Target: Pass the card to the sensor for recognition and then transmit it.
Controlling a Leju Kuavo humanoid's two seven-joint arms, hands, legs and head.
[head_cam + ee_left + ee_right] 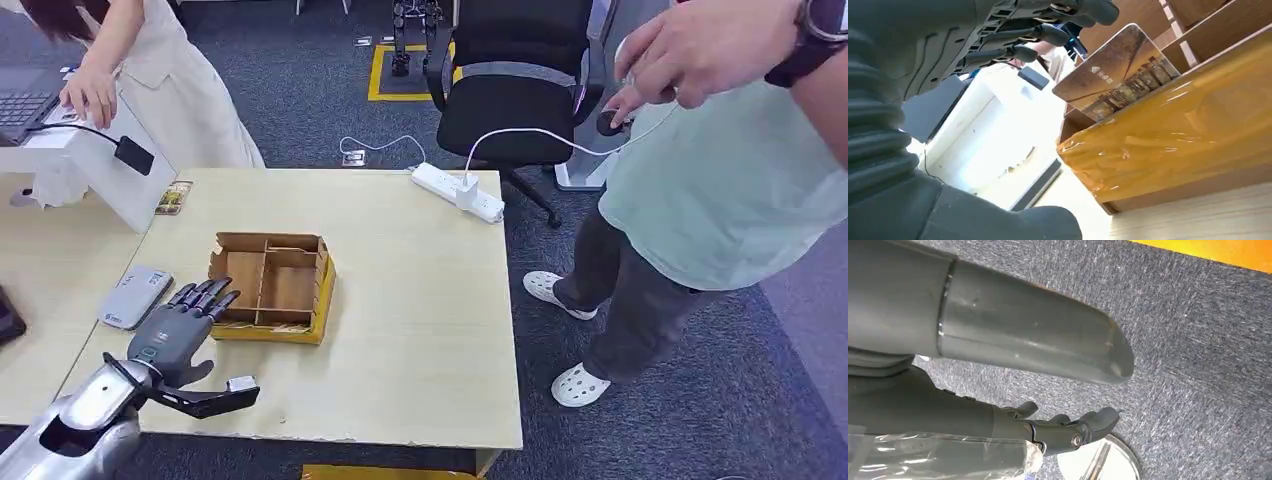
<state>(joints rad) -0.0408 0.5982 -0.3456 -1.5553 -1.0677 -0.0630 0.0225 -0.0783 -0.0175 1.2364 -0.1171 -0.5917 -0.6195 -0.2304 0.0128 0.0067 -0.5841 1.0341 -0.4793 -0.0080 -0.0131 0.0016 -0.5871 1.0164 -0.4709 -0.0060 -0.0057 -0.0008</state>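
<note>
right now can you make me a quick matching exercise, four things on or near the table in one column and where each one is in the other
Things
1. card
2. power strip
3. office chair
4. left hand

Places
A. on the carpet beyond the table
B. at the table's far edge, white charger plugged in
C. standing in the wooden divided box
D. over the table beside the box

Pairs: 1-C, 2-B, 3-A, 4-D
</note>
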